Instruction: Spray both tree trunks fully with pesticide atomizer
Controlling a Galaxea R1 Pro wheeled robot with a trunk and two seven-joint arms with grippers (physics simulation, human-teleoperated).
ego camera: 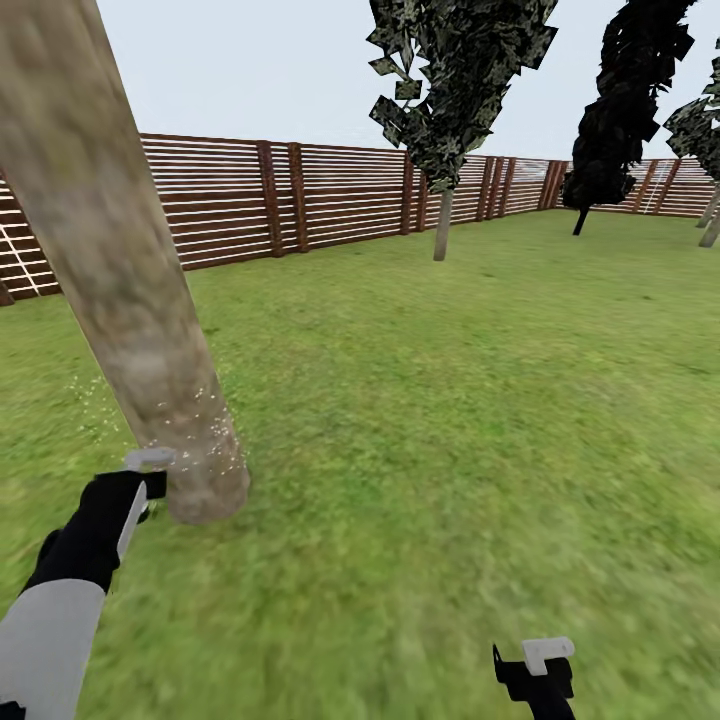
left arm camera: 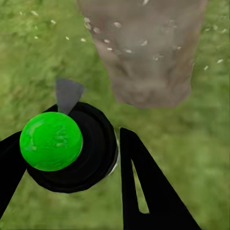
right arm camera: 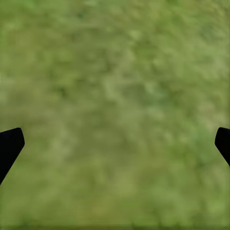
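A thick, mottled grey-tan tree trunk rises from the lawn at the left of the head view. White spray specks dot its lower part and the grass beside it. My left gripper sits low, right next to the trunk's base. In the left wrist view my left gripper is shut on the pesticide atomizer, a black round body with a bright green ball top. Its grey nozzle points toward the speckled trunk. My right gripper hangs low at the lower right, open over bare grass.
A brown slatted fence rings the lawn at the back. Two dark, thin-stemmed trees stand near it. Open grass stretches to the right of the trunk.
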